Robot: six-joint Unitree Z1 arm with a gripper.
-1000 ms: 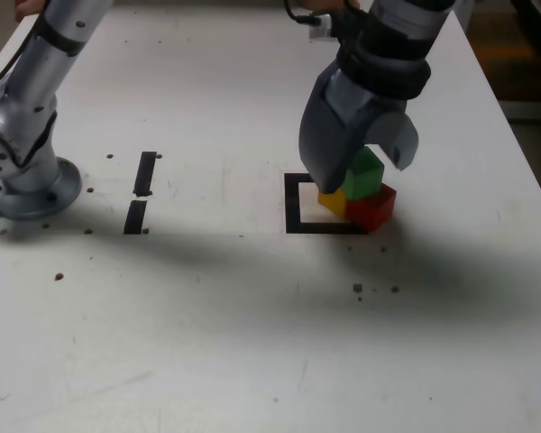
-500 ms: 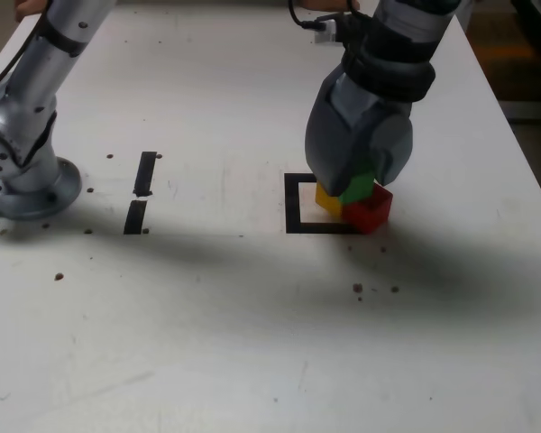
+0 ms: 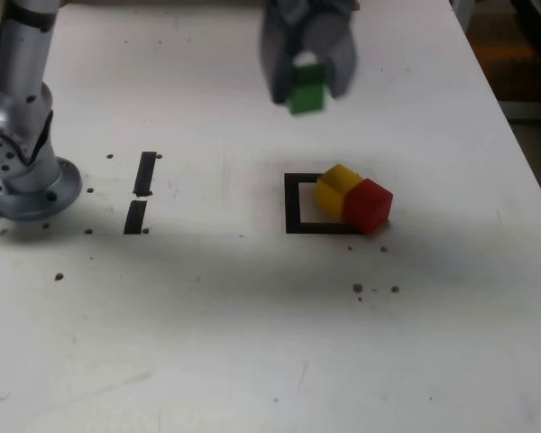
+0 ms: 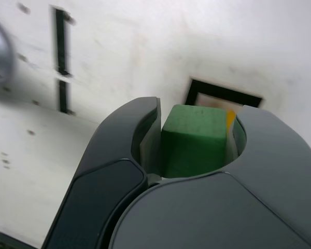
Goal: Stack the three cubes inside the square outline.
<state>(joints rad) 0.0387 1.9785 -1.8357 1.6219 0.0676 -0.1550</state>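
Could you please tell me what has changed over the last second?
The gripper closed on the green cube, lifted it off the yellow cube and red cube, and carried it up and back. Those two stayed put at the outline.

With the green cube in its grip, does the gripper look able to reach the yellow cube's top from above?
Probably yes. The gripper holds the green cube well above the table, and nothing sits on the yellow cube; only the red cube touches its side.

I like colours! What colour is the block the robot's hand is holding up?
Green. The block shows best in the wrist view, clamped in the hand.
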